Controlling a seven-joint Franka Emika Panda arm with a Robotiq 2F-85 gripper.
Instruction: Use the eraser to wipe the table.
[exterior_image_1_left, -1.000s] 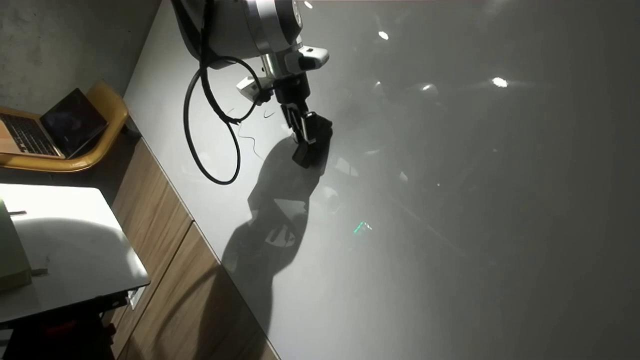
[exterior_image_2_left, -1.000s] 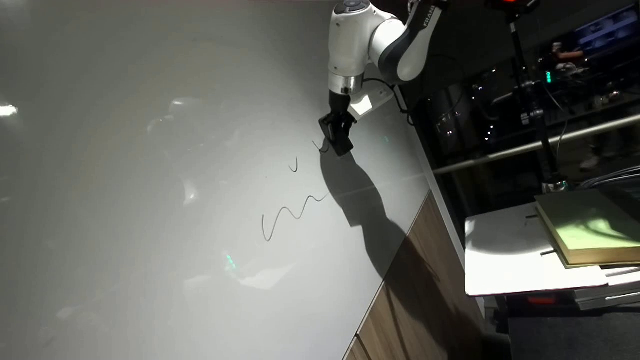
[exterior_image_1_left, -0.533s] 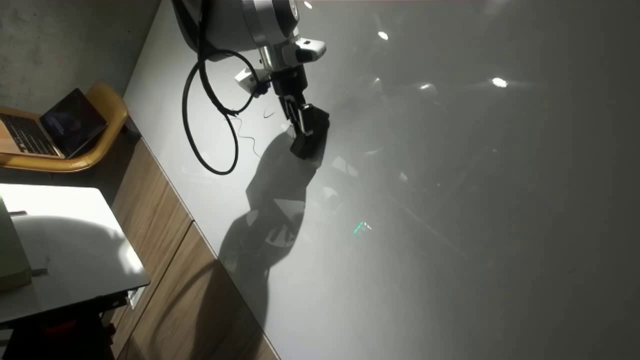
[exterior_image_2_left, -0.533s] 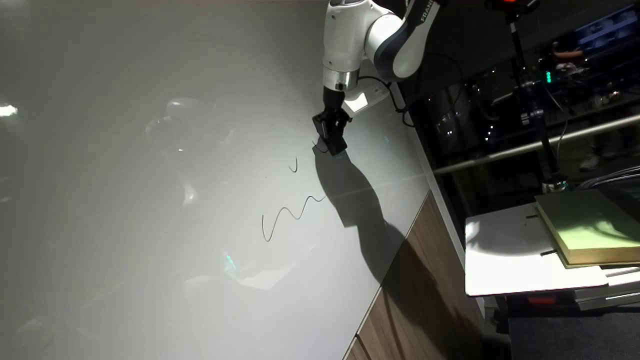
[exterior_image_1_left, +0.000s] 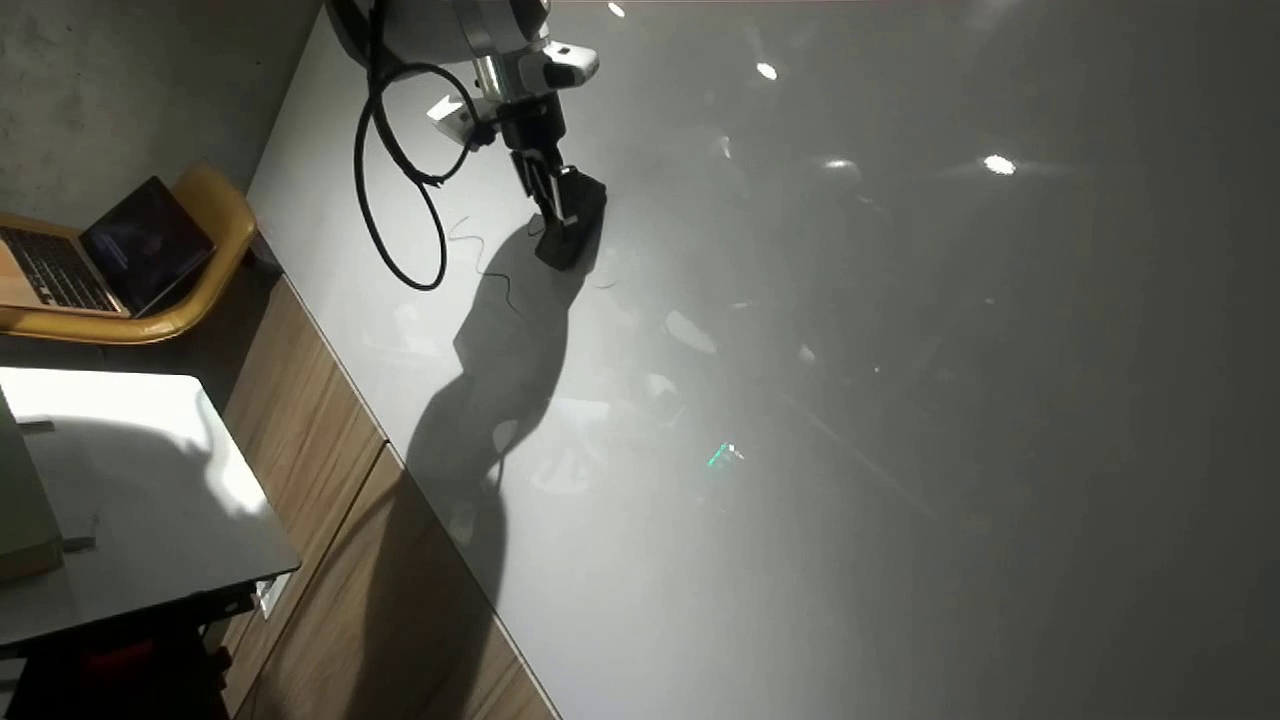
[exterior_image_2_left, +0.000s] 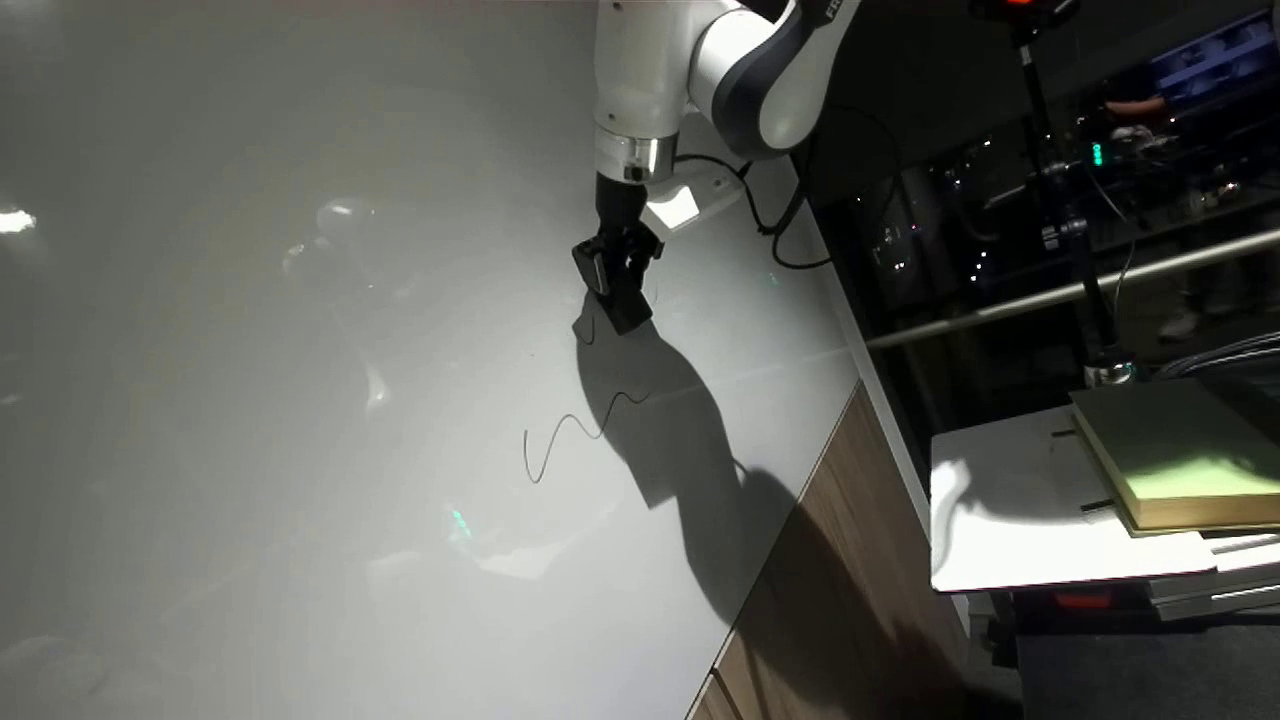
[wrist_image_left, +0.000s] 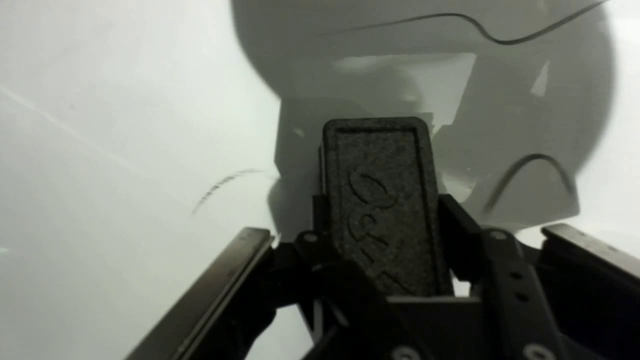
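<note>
My gripper (wrist_image_left: 385, 215) is shut on the eraser (wrist_image_left: 382, 170), a dark grey oblong block with engraved lines, one finger on each long side. In both exterior views the eraser (exterior_image_1_left: 572, 240) (exterior_image_2_left: 630, 312) is over the glossy white-grey table (exterior_image_1_left: 850, 560), its end close to its shadow; whether it presses on the surface I cannot tell. A thin wavy line (exterior_image_2_left: 570, 416) runs across the table below the gripper. Close to the eraser is a small hooked mark (wrist_image_left: 537, 156). On its opposite side lies a faint, broken mark (wrist_image_left: 227, 181).
The arm's shadow falls across the table and over the wood-brown edge (exterior_image_1_left: 340, 570). A white side desk (exterior_image_2_left: 1040, 530) with a green book (exterior_image_2_left: 1180, 450) stands beyond that edge. An open laptop (exterior_image_1_left: 150, 250) rests on a yellow chair (exterior_image_1_left: 225, 215). A black cable (exterior_image_1_left: 362, 200) loops beside the wrist.
Gripper and eraser have shifted together, up and left in an exterior view, leftward and slightly down in another. The curved mark where the eraser was is still visible. The grip is unchanged.
</note>
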